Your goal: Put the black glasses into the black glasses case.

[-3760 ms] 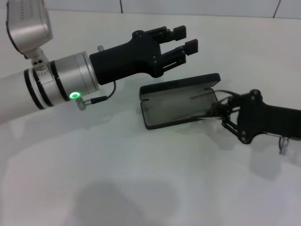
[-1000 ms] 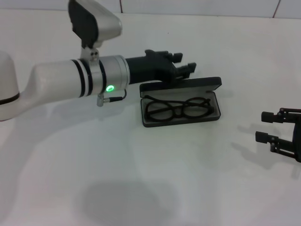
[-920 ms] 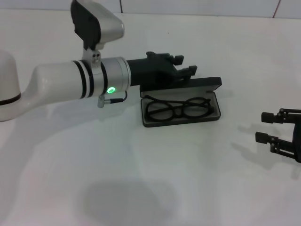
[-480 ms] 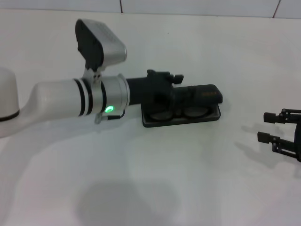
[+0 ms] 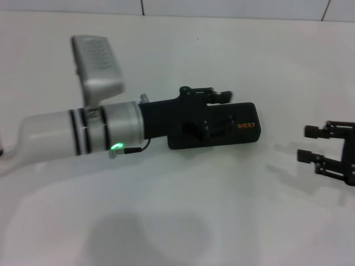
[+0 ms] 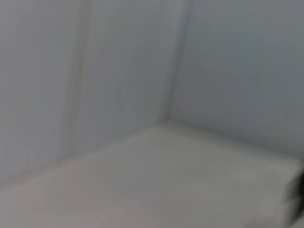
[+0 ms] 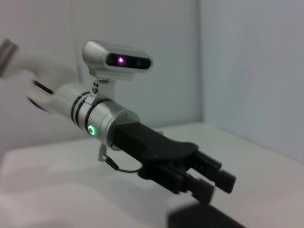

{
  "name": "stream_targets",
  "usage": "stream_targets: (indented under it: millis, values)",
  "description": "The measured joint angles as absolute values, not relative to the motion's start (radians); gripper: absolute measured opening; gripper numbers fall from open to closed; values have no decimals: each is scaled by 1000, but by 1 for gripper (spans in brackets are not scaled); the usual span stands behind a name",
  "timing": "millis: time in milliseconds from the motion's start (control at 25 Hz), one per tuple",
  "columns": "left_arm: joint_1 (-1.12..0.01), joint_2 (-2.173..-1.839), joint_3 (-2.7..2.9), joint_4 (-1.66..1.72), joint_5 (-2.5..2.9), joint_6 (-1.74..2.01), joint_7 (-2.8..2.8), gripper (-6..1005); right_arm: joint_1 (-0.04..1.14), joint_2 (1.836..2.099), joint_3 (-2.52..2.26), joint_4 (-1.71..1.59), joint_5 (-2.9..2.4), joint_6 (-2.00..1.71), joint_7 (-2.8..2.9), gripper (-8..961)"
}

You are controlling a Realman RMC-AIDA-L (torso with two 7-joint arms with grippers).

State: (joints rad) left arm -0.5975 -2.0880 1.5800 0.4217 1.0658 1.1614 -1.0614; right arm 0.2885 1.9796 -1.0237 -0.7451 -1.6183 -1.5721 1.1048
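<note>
Change: the black glasses case (image 5: 233, 128), which stood open a second ago with the black glasses lying in its grey tray, now lies shut on the white bench (image 5: 177, 221), lid down and gold lettering facing up.
Meaning: the spectacles can no longer be seen; judged from the closed lid, they are inside and the task looks all but finished, with only the arm's withdrawal left.
Left claw (image 5: 213, 97): stretched low across the lid from the case's 9 o'clock end, its black body resting on or just above the lid's left half, fingertips reaching past the far edge near 12 o'clock. In the right wrist view the same claw (image 7: 216, 183) shows its two fingers part open with nothing between them, hovering right over the case's dark corner (image 7: 199, 217).
Right claw (image 5: 310, 145): moving at 3 o'clock of the case, well apart from it, its two fingers spread and holding nothing.
Case position: mid-bench, long side running roughly 9 to 3 o'clock, the lettered end toward the right arm.
Left wrist view: only blurred pale wall and bench; it adds nothing on the grip.
Risk: a lid not fully latched could spring back as the arm lifts.
</note>
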Motion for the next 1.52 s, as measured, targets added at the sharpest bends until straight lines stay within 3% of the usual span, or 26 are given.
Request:
stream_targets:
  millis: [200,400,600,680,840,880,1080,1520]
  values:
    - [-556,-2038,1542,433,1071,1534,-970,487,366,1989,-1023,-686,-1603,-1690,1077,531]
    - [-502,-2005,1529,446,1082,1603,-969,517,432,2005,-1029,-626,-1592,-1738,1035,537]
    - [-452,-1997,1520,446,1112,1599,-939,556,443,2024,-1036,-599,-1590,-1738,957,756]
    - [-435,-1997,1517,443,1117,1599,-915,572,460,2024,-1042,-561,-1590,-1739,921,795]
    - [-399,-2004,1516,439,1117,1598,-864,766,491,2024,-1046,-488,-1590,-1732,848,872]
    - [-391,-2006,1516,440,1117,1598,-859,815,493,2024,-1046,-480,-1590,-1731,836,871]
    - [-381,-2002,1516,438,1119,1598,-856,875,492,2027,-1045,-462,-1589,-1730,803,868]
    - [-351,-1975,1515,438,1122,1601,-855,875,490,2028,-1049,-423,-1567,-1733,764,868]
